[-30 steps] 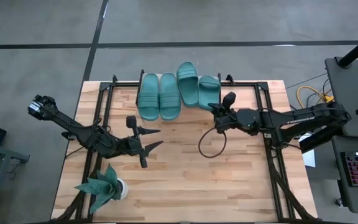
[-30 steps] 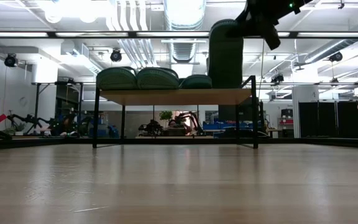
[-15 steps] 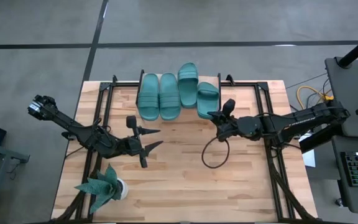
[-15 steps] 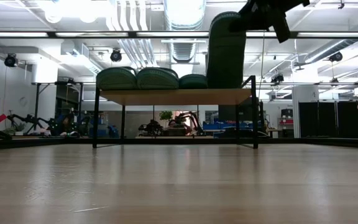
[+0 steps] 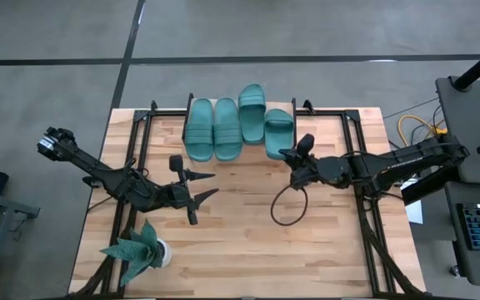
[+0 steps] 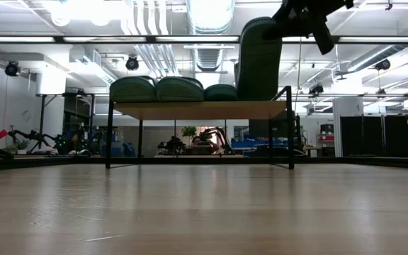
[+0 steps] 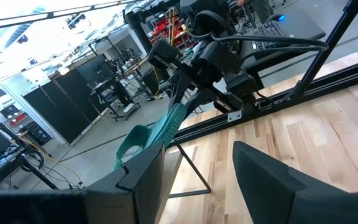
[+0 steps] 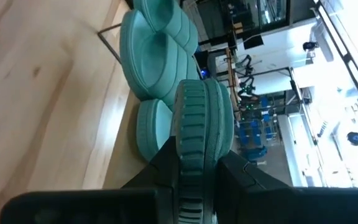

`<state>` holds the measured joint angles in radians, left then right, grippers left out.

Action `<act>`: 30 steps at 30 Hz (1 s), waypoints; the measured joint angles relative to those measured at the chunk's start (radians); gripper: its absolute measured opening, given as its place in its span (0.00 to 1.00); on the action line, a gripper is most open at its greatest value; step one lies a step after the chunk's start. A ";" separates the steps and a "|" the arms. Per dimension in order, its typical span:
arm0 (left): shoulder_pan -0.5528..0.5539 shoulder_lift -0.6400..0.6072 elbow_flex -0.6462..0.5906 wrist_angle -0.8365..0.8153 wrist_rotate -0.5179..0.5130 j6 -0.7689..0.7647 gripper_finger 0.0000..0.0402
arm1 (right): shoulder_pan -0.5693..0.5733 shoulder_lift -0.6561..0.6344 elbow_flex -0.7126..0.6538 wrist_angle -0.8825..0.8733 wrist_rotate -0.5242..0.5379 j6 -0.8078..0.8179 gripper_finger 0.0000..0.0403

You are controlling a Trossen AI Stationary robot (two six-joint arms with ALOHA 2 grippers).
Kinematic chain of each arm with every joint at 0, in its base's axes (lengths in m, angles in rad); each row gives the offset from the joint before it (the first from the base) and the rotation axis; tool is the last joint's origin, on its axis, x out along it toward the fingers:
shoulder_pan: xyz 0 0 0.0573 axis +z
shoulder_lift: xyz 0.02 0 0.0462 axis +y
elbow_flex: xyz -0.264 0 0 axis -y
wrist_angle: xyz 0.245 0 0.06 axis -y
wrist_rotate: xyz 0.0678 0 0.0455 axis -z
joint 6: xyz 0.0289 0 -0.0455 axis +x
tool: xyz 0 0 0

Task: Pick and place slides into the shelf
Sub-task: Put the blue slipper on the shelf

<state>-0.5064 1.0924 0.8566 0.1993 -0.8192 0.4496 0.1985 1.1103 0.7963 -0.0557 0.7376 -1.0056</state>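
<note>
Three teal slides lie side by side on the shelf's wood plank [image 6: 200, 110]: two at the left [image 5: 198, 129] [image 5: 226, 129] and one [image 5: 252, 112] farther back. The fourth slide [image 5: 278, 132] stands nearly upright at the plank's right end [image 6: 258, 60], and my right gripper [image 5: 294, 160] is shut on it. My left gripper [image 5: 200, 187] hangs open over the table's left-middle part, well short of the shelf. Its fingers [image 7: 142, 180] point across the table toward my right arm. My right gripper holds the fourth slide by its upper, near end [image 8: 194, 186], pinched across its thickness between the two fingers [image 8: 166, 165]. The slide's narrow edge faces the wrist camera. The slide stands almost upright below the gripper, its lower end down at the plank top [image 6: 258, 96].
A teal leafy plant in a white pot [image 5: 140, 250] stands at the table's near left corner. A dark cable loop [image 5: 286, 204] hangs under my right arm over the table's middle. Black frame bars [image 5: 361, 167] run along both sides of the tabletop.
My right gripper has drawn a little toward the table's near edge, taking the held slide's upper end with it, then kept still. The slide stays upright at the shelf's right end.
</note>
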 joint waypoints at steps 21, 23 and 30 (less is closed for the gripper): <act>0.000 0.000 0.000 0.000 0.000 0.001 0.44 | -0.140 -0.002 0.002 0.006 -0.098 -0.194 0.12; 0.000 0.000 0.000 0.000 0.000 0.001 0.44 | -0.173 -0.001 0.002 0.006 -0.142 -0.192 0.12; 0.000 0.000 0.000 0.000 0.000 0.000 0.44 | -0.232 0.000 -0.016 0.000 -0.208 -0.181 0.12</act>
<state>-0.5068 1.0924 0.8566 0.1993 -0.8192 0.4500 -0.0336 1.1104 0.7800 -0.0560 0.5295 -1.1866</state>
